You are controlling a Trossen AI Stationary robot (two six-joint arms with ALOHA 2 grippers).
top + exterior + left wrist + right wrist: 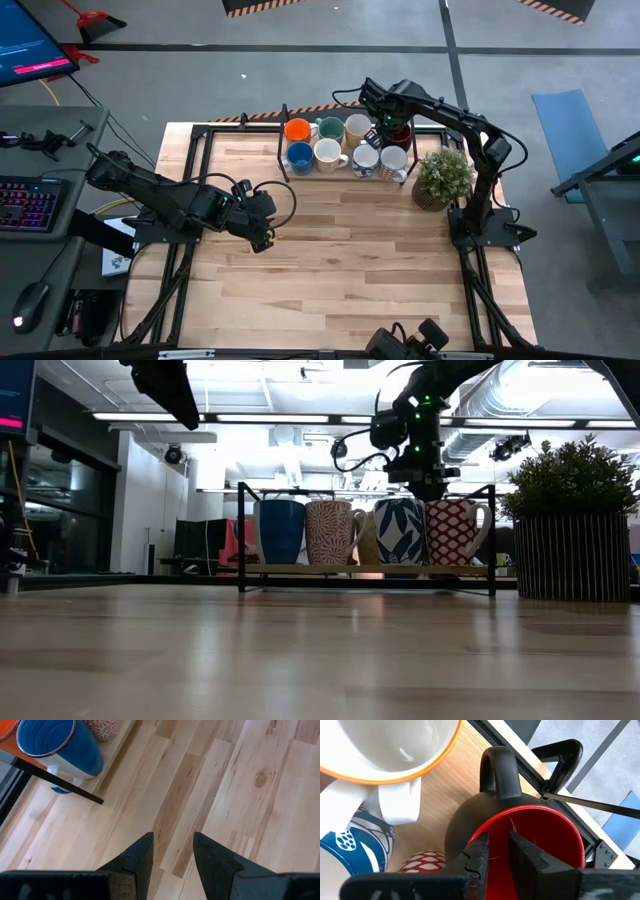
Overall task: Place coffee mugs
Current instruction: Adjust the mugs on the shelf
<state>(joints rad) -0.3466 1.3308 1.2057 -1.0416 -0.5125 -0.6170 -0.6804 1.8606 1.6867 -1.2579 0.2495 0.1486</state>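
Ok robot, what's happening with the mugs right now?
Right end effector over the dark red mug, fingers over its opening. Left end effector open, empty, above bare table. Nothing in the way.

Blue mug [57, 745]; black mug [520, 827], red inside; orange mug [297, 129].

Two matte black jointed arms, boxy links. Black cables looped loosely beside the left claw [262, 238] and along the right arm. Small green lights glowing near the right claw [388, 128]. Claw fingers [140, 861] dark, wedge-shaped, tapering to blunt tips.
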